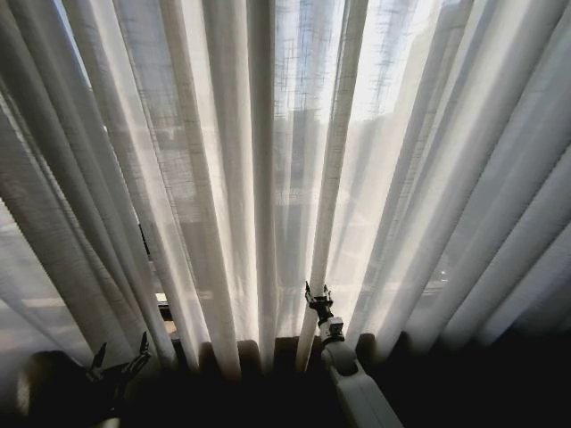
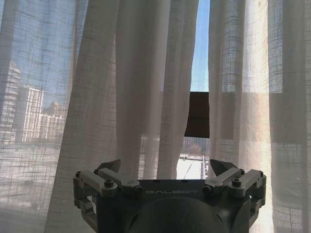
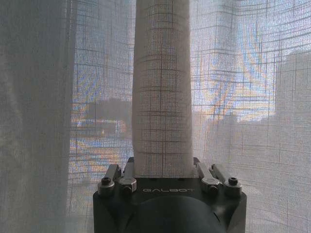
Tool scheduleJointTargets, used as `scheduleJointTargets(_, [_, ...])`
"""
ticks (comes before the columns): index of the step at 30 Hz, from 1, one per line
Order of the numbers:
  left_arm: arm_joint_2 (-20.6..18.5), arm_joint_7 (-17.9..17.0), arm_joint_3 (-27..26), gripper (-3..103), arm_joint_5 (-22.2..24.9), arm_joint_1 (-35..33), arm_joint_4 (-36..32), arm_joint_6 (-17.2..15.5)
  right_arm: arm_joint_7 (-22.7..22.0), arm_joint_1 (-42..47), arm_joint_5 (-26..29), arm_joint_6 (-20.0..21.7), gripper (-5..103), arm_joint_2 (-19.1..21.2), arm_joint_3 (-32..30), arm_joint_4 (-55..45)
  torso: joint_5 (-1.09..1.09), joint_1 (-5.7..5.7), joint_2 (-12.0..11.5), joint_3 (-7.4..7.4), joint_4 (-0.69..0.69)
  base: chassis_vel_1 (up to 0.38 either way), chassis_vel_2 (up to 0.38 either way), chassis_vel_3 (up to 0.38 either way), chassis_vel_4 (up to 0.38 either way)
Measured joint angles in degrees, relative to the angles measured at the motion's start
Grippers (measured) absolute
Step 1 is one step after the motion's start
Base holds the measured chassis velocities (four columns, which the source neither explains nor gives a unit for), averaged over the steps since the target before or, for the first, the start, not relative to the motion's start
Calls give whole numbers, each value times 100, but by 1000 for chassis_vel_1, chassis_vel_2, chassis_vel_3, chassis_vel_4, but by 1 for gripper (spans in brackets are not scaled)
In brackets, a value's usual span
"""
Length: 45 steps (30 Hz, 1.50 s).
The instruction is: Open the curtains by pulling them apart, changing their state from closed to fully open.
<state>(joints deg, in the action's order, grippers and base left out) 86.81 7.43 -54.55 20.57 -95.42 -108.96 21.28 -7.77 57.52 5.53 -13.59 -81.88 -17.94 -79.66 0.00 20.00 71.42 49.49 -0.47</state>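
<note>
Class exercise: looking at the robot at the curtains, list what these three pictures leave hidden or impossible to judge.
- Right gripper: right wrist view, a fold of the curtains covers the fingertips.
- Curtain tops and hems: head view, cut off by the edges.
- Left gripper: head view, too dark to tell whether it touches fabric.

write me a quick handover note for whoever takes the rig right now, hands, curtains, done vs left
Right hand: up at the middle of the curtains, a pleat sitting between its fingers; grip not confirmed.
Left hand: low on the left, open, holding nothing, short of the fabric.
Curtains: drawn across the window, with a narrow gap in the left wrist view.
Done: right hand on a pleat.
Left: pull both panels fully apart.
</note>
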Motion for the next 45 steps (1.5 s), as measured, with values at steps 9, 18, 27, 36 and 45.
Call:
scheduleJointTargets(9, [0, 0, 0, 100, 0, 0, 0, 0, 166, 46, 145, -113, 18, 8, -37, -29, 0, 0, 0, 0, 0, 0, 0, 0, 0])
scheduleJointTargets(18, [0, 0, 0, 100, 0, 0, 0, 0, 507, 82, 487, -182, 1, 31, -100, -68, 1, 0, 1, 0, 0, 0, 0, 0, 0])
scheduleJointTargets(27, [0, 0, 0, 100, 0, 0, 0, 0, 658, 82, 637, -175, 0, 69, -149, -38, 0, 0, 1, 0, 0, -39, -23, 41, 22])
scheduleJointTargets(36, [0, 0, 1, 100, 0, 0, 0, 0, 735, 83, 676, -201, 0, 66, -163, -2, 0, -1, 1, 0, 0, -236, -144, 220, 118])
scheduleJointTargets(45, [0, -1, 2, 100, 0, 0, 0, 0, 740, 74, 798, -210, 0, 106, -186, 0, 0, 0, 1, 0, 0, -364, -226, 366, 232])
